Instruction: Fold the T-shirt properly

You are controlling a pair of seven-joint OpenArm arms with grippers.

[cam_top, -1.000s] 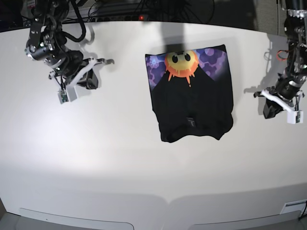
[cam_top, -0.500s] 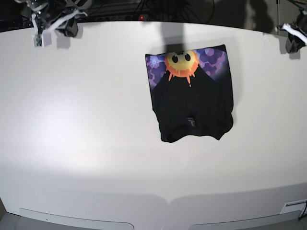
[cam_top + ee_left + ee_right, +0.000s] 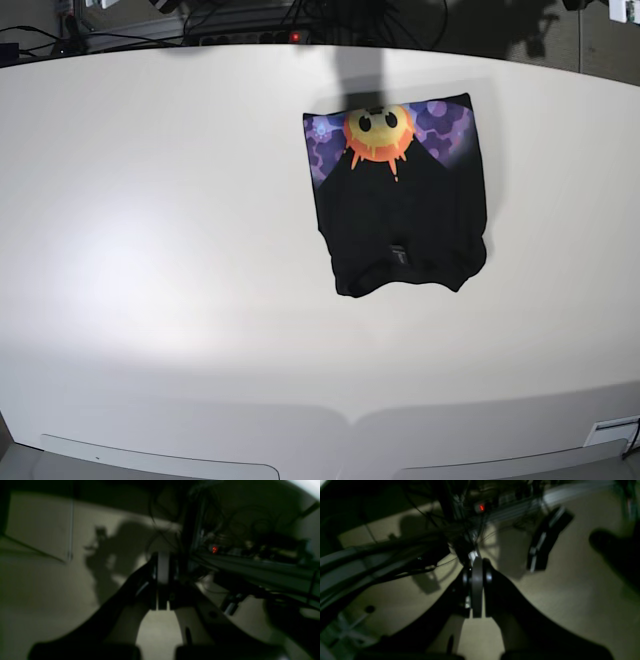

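One T-shirt [image 3: 400,200] folded on table [image 3: 160,250]. Two pincers, left [image 3: 162,580] and right [image 3: 477,590], both pressed together, empty.

In the left wrist view, the left hand [image 3: 162,580] fills the lower middle of the frame, its two dark fingers [image 3: 140,585] drawn together so that the pale pads meet with no gap showing between them. Nothing is held between them. The picture is dim and somewhat blurred, so finer detail of the fingertips cannot be made out.

The right hand [image 3: 477,587] looks much the same in its own wrist view: both fingers [image 3: 495,585] pressed together around a pale central strip, holding nothing (this view is dark and smeared too).

In the base view neither hand can be told; only small bits of the arms show at the top corners.
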